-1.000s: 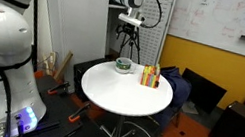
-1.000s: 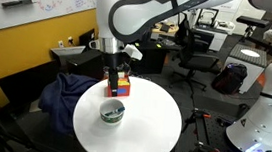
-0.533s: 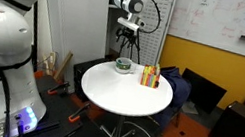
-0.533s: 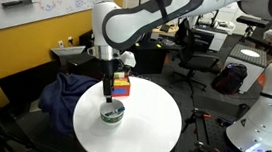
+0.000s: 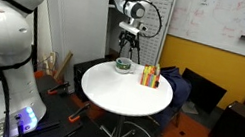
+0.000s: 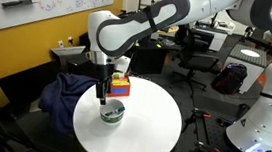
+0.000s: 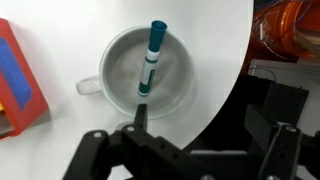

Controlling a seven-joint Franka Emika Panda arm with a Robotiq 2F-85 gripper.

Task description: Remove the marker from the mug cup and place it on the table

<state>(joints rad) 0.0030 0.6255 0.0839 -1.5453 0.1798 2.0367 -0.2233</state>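
The mug cup [image 7: 112,72], pale green with a handle on its left, stands on the round white table [image 7: 215,40]. The marker [image 7: 150,58], a thin stick with a teal cap end, leans inside the cup. My gripper [image 7: 200,115] is open and empty above the cup, with one finger [image 7: 140,113] over the cup's near rim and the other off over the table edge. In both exterior views the gripper [image 5: 126,47] [image 6: 103,91] hangs just above the cup [image 5: 122,65] [image 6: 112,111] near the table's [image 5: 128,95] [image 6: 146,127] edge.
A red-orange-yellow striped block [image 5: 149,76] [image 6: 121,85] [image 7: 18,80] stands on the table close beside the cup. Office chairs [image 6: 199,52], a blue cloth [image 6: 70,88] and my own white robot base [image 5: 1,67] surround the table.
My gripper has come down to just above the cup. The cup and marker have not moved.
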